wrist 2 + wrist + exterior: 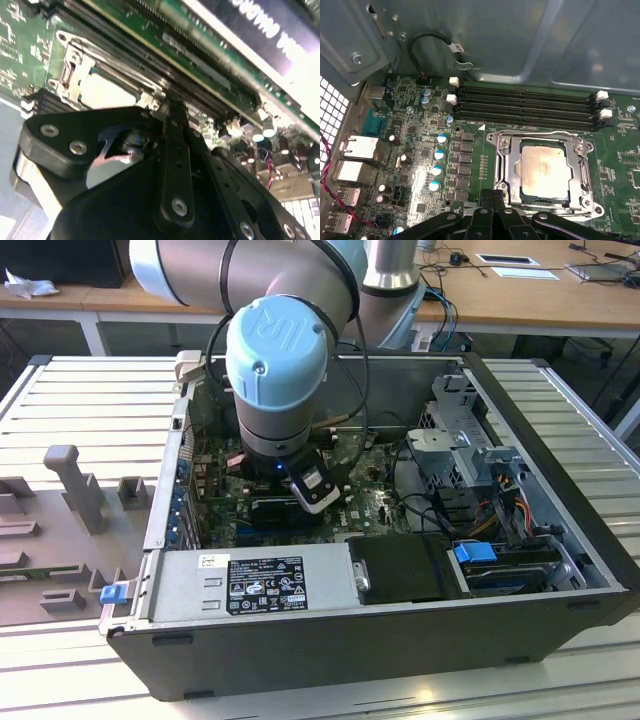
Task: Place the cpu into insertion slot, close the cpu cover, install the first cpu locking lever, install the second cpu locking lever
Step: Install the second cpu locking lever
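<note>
One cpu (544,171) seated in insertion slot (506,172), cpu cover (584,172) closed, four memory slots (525,107), hand (492,202) clenched empty.

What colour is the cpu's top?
Dull silvery grey, the cpu shows best in the first wrist view.

Insertion slot (543,172) edge behind hand (492,200)

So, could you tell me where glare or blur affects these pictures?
In the second wrist view a white glare patch washes out one edge and the dull silver-grey square cpu looks blurred; in the first wrist view it looks sharp and evenly lit; the exterior view shows no strong glare.
</note>
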